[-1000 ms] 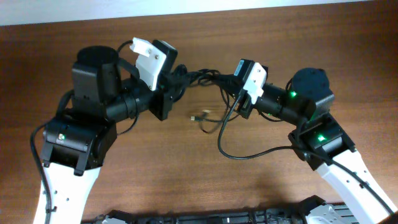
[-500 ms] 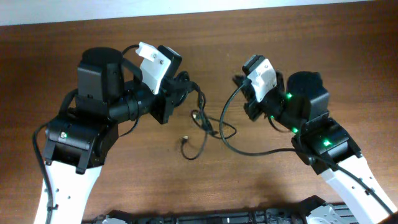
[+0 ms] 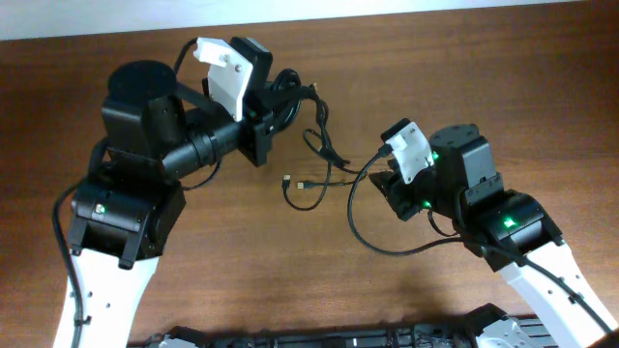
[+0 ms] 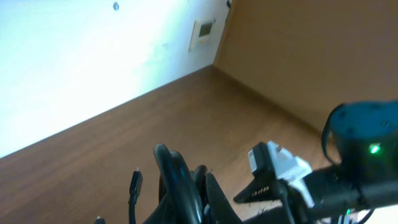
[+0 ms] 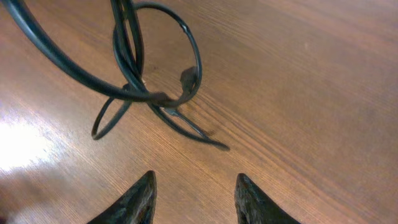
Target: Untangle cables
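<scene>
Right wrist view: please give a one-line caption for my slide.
Open right gripper near looped black cables hanging above the wooden table.

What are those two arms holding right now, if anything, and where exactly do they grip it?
The left arm's jaws clamp the black cables at their bunched-up tangle. The right arm's jaws are open and empty.

Thin black cables (image 3: 287, 89) are being held bunched and knotted, lifted at the upper left. Strands are being trailed down to a small loop (image 3: 308, 203) hanging in the air, connector ends (image 3: 288, 180) beside it.
</scene>
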`<act>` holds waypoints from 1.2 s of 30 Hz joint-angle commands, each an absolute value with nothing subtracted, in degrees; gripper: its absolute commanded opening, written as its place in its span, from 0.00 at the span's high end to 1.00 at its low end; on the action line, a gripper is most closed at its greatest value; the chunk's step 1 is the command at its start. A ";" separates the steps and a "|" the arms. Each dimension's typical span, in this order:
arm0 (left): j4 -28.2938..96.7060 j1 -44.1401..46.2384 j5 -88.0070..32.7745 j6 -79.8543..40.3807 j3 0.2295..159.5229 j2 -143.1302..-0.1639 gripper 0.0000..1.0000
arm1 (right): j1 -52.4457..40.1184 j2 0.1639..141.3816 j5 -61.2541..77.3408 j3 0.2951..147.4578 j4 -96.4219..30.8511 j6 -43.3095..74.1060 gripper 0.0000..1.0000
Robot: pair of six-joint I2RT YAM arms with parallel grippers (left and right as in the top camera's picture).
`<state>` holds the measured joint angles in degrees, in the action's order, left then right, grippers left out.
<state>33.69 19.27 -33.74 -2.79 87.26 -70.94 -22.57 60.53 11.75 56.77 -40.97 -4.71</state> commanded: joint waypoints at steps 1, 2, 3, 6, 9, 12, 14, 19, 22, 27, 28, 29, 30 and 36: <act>31.27 19.35 -35.20 -6.87 87.68 -70.91 1.00 | -22.74 60.10 -0.38 57.23 -41.80 8.16 0.30; 31.05 19.35 -35.83 -6.83 87.68 -70.91 1.00 | -22.74 60.10 -3.25 57.23 -41.63 13.52 0.09; 30.81 19.35 -36.38 -6.83 87.68 -70.91 1.00 | -22.72 60.14 -3.70 57.23 -41.10 17.34 0.00; 30.44 19.35 -40.42 -1.98 87.68 -70.91 1.00 | -22.59 60.49 -3.03 57.23 -40.51 26.74 0.01; 30.41 19.33 -52.05 6.50 87.68 -70.91 1.00 | -18.63 61.95 3.22 57.23 -38.94 26.89 0.01; 29.98 19.33 -55.64 8.97 87.70 -70.91 1.00 | -10.81 66.59 20.49 57.23 -35.09 25.69 0.01; 29.71 19.33 -57.67 10.66 87.70 -70.91 1.00 | -7.05 70.06 32.69 57.23 -33.23 21.08 0.05; 26.28 19.35 -57.69 12.16 87.70 -70.91 1.00 | -4.43 77.23 52.07 57.23 -33.89 9.45 0.16; 24.21 19.33 -57.63 12.25 87.70 -70.91 1.00 | -4.36 78.61 51.83 57.21 -35.59 7.46 0.18; 19.22 19.35 -57.28 12.32 87.70 -70.91 1.00 | -4.43 79.24 52.34 57.23 -35.75 7.88 0.18; 18.85 19.35 -57.30 12.32 87.70 -70.91 1.00 | -4.43 79.24 52.40 57.23 -35.75 8.45 0.18; 18.48 19.35 -57.45 12.32 87.70 -70.91 1.00 | -4.43 79.24 52.58 57.23 -35.73 8.73 0.20; 18.22 19.35 -57.54 12.32 87.70 -70.91 1.00 | -4.43 79.24 52.58 57.21 -35.51 9.54 0.23; 17.10 20.14 -57.63 12.32 87.70 -70.94 1.00 | -4.47 79.24 57.25 57.23 -34.02 9.91 0.74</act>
